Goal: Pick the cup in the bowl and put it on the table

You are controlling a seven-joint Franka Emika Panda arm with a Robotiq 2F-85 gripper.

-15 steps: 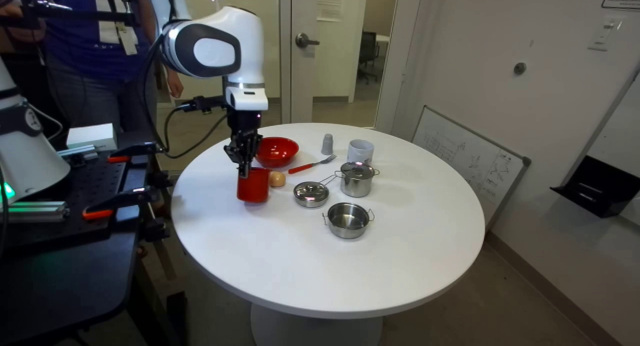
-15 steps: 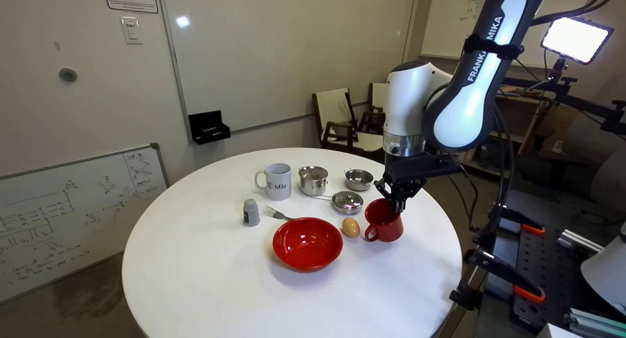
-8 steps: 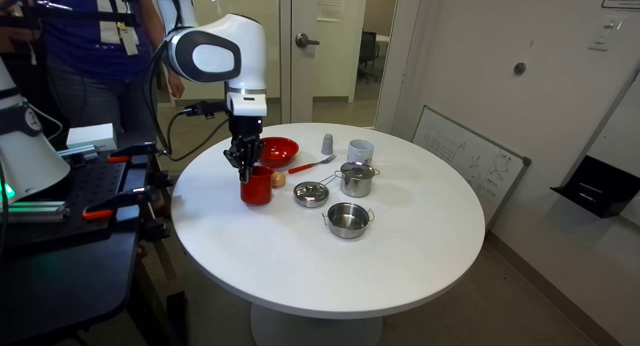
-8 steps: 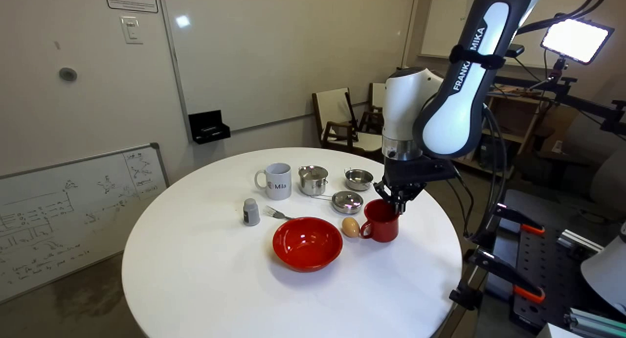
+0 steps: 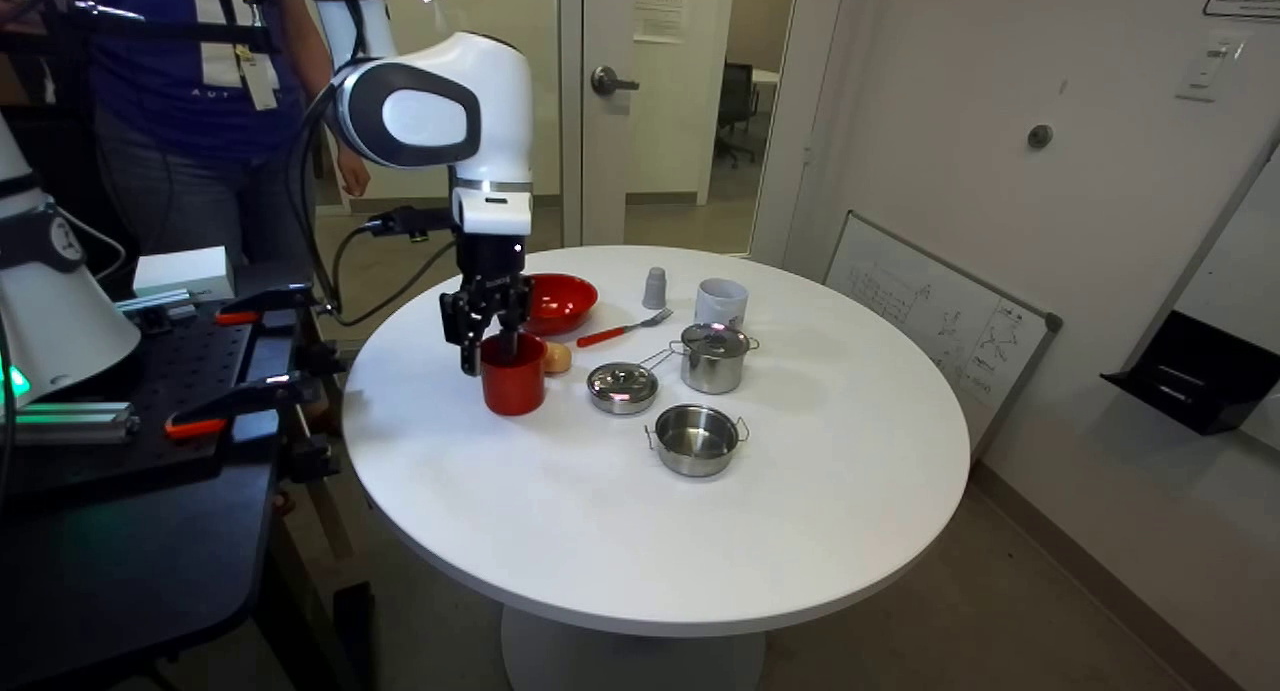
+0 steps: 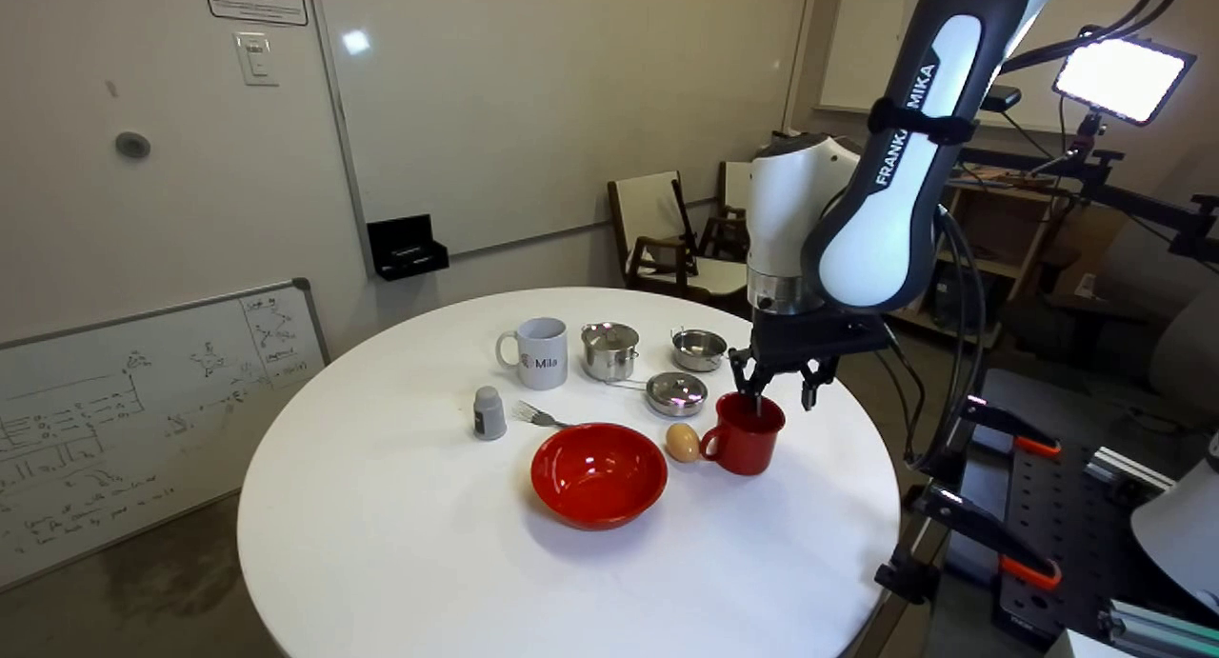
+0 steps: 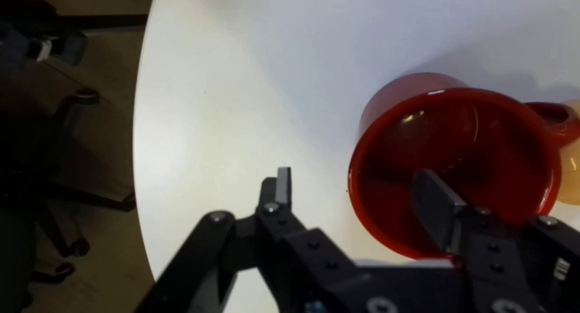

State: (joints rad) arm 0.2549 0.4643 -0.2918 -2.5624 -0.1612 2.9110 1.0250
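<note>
The small red cup (image 5: 514, 389) stands upright on the white round table (image 5: 820, 511), apart from the wider red bowl (image 6: 600, 491), whose inside holds nothing. My gripper (image 7: 354, 173) is open, astride the cup's near wall. In the wrist view one of its fingers (image 7: 435, 204) reaches down inside the cup, while the opposite finger stays outside over bare tabletop. A gap shows between the cup's rim and each finger. The cup's handle (image 6: 710, 442) points toward the egg.
A brown egg (image 6: 682, 443) sits close beside the cup's handle. Farther across are a red-handled fork (image 5: 625, 328), a grey shaker (image 5: 654, 288), a pale mug (image 6: 543, 353), a lidded steel pot (image 5: 713, 359), a lidded steel pan (image 5: 621, 388) and an open steel pot (image 5: 697, 439).
A second ago the jaws were shut on the cup's tilted wall. The cup has come down and straightened upright on the table, and the jaws have spread apart, letting it go.
</note>
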